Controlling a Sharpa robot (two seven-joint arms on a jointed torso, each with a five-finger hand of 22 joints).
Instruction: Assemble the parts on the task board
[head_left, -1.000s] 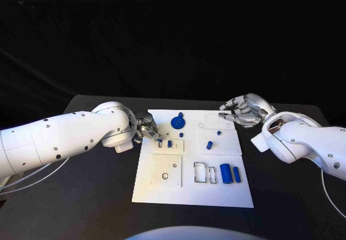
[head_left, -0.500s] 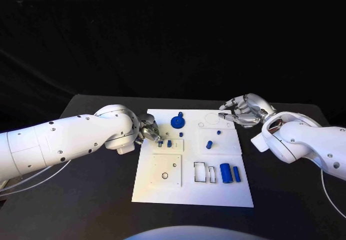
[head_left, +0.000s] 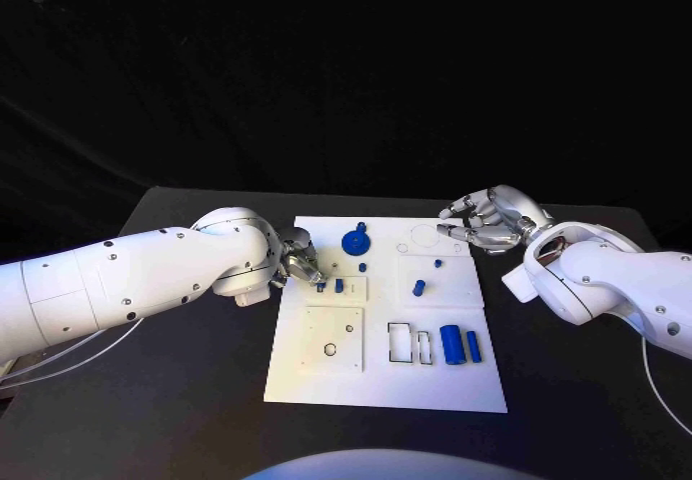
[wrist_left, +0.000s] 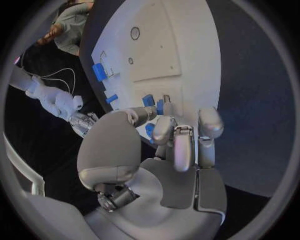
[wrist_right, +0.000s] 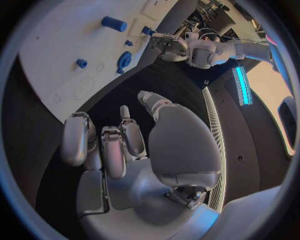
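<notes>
Fingers of the left robot hand (head_left: 297, 263) curl down at the left edge of the white task board (head_left: 329, 375), their tips bunched beside two small blue parts (head_left: 330, 287) standing in a recessed panel; whether they pinch one I cannot tell. Off the board's far right corner, over the black surface (head_left: 173, 400), the right robot hand (head_left: 488, 224) hangs with fingers loosely curled and apart, holding nothing. Two blue cylinders (head_left: 460, 346) lie near the board's right side.
</notes>
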